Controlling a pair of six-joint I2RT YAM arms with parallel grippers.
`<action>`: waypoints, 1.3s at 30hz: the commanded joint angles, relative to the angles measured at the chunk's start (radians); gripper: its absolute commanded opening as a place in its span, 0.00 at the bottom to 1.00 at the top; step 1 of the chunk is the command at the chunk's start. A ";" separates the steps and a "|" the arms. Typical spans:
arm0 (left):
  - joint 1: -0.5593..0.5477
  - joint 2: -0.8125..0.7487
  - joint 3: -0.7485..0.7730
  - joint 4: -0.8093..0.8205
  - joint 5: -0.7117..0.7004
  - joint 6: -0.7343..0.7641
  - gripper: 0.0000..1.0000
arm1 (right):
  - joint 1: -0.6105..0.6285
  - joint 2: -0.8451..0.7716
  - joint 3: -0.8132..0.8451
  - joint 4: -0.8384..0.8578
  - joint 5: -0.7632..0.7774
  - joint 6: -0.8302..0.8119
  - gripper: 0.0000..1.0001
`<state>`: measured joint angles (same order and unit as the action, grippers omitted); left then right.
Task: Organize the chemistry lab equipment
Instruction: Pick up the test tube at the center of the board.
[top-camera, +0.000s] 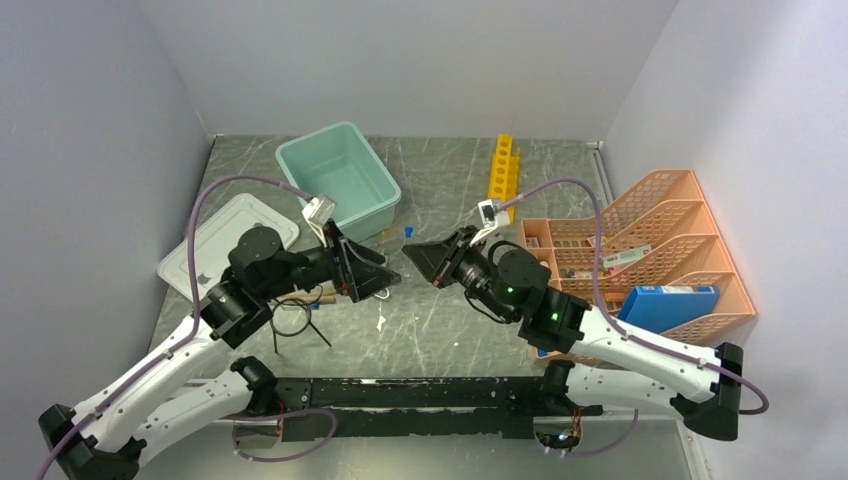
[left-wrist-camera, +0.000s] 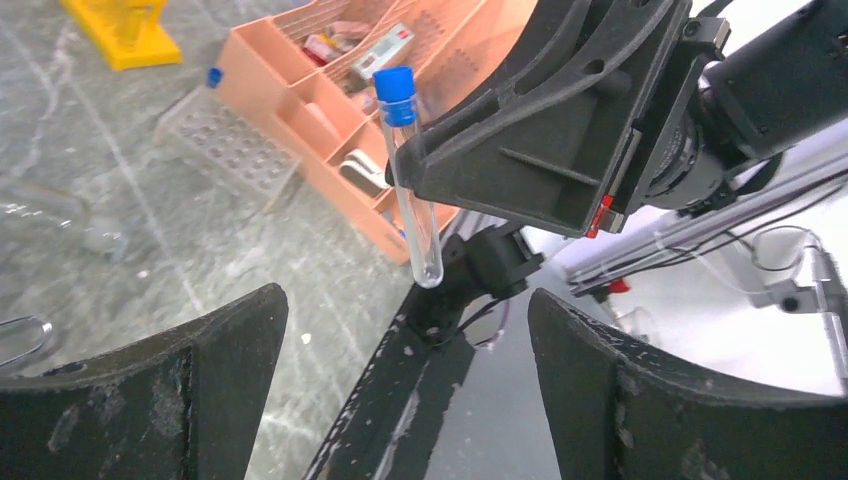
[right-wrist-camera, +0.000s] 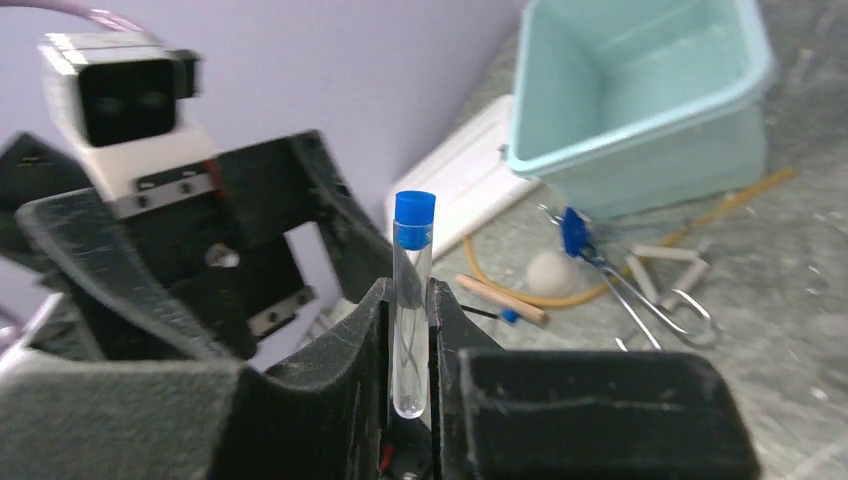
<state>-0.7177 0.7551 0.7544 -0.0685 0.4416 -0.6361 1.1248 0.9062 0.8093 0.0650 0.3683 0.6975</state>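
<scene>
A clear tube with a blue cap stands upright between the fingers of my right gripper, which is shut on it. In the left wrist view the same tube hangs just ahead of my left gripper, whose jaws stand wide open with nothing between them. From above, the left gripper and right gripper face each other tip to tip over the table's middle. The yellow rack lies at the back. A tan hose, a wooden stick and silver clips lie near the tub. A black ring stand sits under the left arm.
A teal tub stands at the back left with its grey-white lid beside it. The orange organiser with a blue box fills the right side. A loose blue-capped piece lies on the table, and a clear holed rack sits by the organiser.
</scene>
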 joint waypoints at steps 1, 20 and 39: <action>0.001 0.021 -0.029 0.230 0.116 -0.120 0.93 | -0.013 -0.024 -0.017 0.197 -0.135 -0.031 0.00; 0.001 0.102 -0.039 0.609 0.247 -0.316 0.62 | -0.023 -0.013 -0.013 0.423 -0.276 -0.018 0.00; 0.000 0.093 -0.041 0.634 0.268 -0.322 0.30 | -0.022 -0.024 -0.053 0.466 -0.274 -0.008 0.00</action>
<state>-0.7177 0.8608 0.7036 0.5110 0.6811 -0.9611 1.1069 0.8982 0.7700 0.4885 0.0933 0.6800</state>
